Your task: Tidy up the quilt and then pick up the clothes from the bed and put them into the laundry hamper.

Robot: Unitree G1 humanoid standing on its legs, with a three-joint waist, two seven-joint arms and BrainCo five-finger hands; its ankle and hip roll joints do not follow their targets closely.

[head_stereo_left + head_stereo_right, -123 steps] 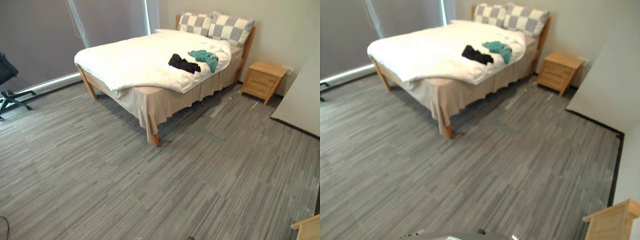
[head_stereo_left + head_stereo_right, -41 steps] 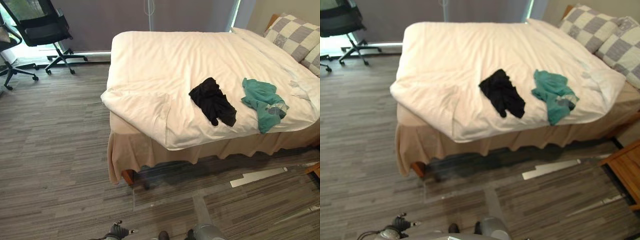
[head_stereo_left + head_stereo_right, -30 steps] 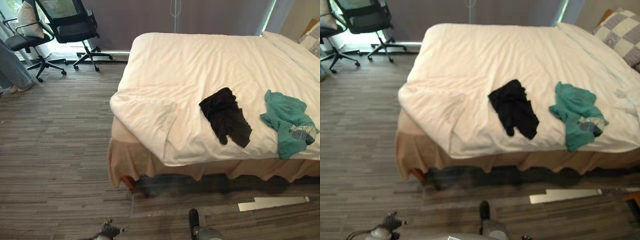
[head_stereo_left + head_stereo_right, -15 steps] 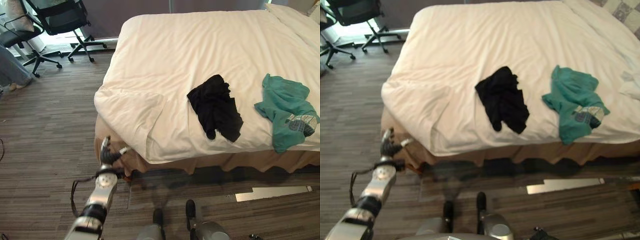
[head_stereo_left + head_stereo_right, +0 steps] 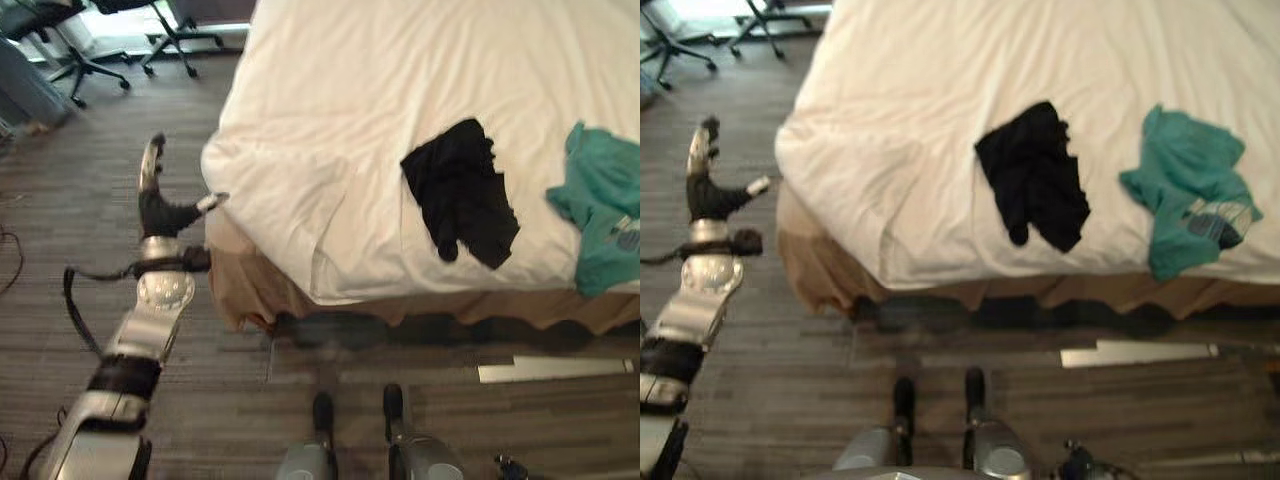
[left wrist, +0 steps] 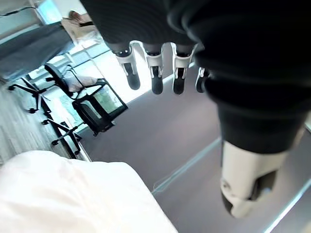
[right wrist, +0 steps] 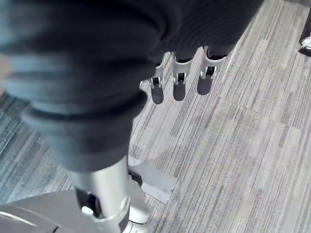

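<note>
Left eye view: left robot hand [image 5: 160, 205] spread beside quilt [image 5: 330, 170].

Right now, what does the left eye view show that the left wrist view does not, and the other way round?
The left eye view gives the black garment and the teal garment, lying apart on the white quilt, and the tan bed skirt below. The left wrist view gives the backrest of a black office chair and the grey blind behind the bed. Both share the quilt and the left hand, open, held up beside the bed's corner.
</note>
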